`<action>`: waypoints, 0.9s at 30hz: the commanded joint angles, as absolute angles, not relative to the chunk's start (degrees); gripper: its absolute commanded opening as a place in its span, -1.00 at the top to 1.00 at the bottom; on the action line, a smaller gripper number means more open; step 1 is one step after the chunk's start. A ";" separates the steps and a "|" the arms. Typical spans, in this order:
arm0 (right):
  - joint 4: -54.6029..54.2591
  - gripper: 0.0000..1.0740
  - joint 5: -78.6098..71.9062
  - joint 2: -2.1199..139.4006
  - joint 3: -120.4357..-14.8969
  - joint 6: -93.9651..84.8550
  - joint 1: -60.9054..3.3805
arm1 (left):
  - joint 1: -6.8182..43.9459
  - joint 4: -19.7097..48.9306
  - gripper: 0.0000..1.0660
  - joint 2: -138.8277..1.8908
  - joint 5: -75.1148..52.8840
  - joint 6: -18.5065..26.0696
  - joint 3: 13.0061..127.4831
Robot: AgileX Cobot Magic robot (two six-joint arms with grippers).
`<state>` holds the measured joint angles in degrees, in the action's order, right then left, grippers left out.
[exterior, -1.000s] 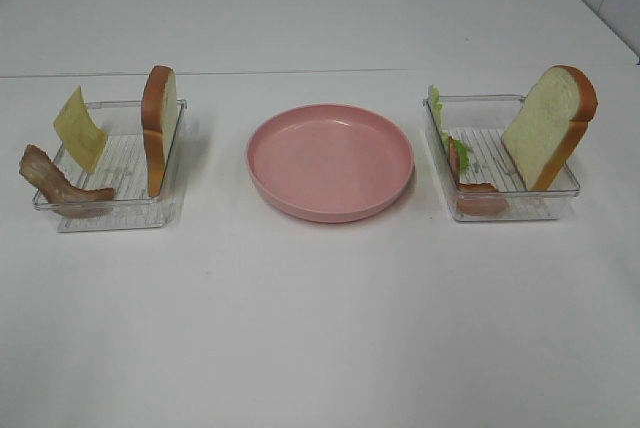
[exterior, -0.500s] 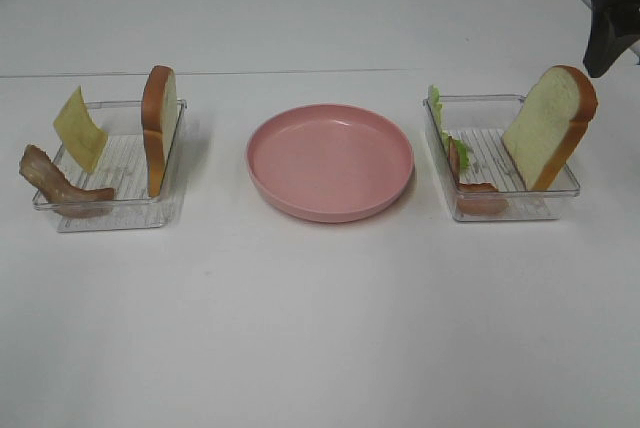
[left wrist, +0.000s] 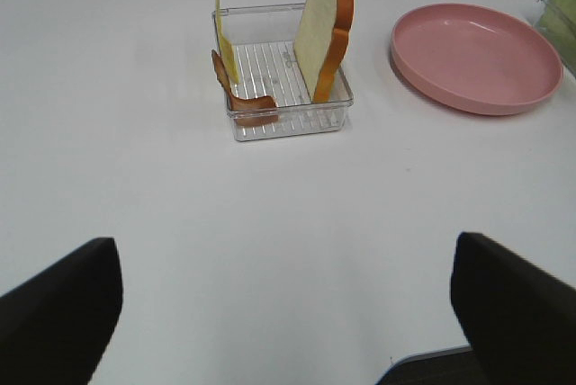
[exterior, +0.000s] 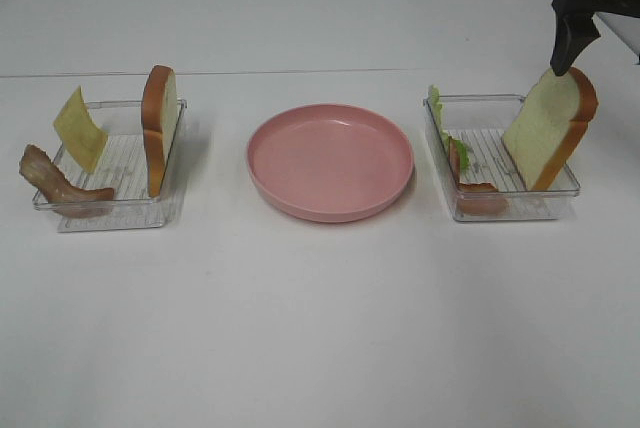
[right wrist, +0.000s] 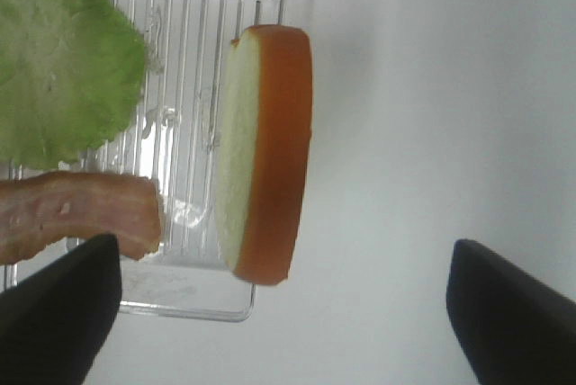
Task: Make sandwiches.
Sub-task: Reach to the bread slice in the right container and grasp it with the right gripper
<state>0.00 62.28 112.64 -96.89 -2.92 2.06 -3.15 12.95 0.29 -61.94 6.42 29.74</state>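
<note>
Two sets of sandwich parts sit unstacked on the desk (exterior: 320,328), either side of the pink plate (exterior: 330,163). Our right fingers (exterior: 570,36) hover spread wide just above the right bread slice (exterior: 545,133), which leans in the right tray (exterior: 510,211) with lettuce (exterior: 436,104) and the right bacon strip (exterior: 480,194). Our left fingers (left wrist: 54,313) stand wide and empty, well back from the left tray (exterior: 120,219) holding the left bread slice (exterior: 158,128), cheese (exterior: 80,128) and the left bacon strip (exterior: 55,184).
</note>
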 commanded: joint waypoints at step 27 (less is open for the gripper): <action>-7.56 1.00 58.44 122.04 -98.26 -6.30 3.95 | -3.21 12.83 -0.70 1.03 -61.54 6.19 29.56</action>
<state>-6.99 57.64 122.67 -97.98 -5.10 3.84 -3.15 12.95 0.29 -61.94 6.42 29.74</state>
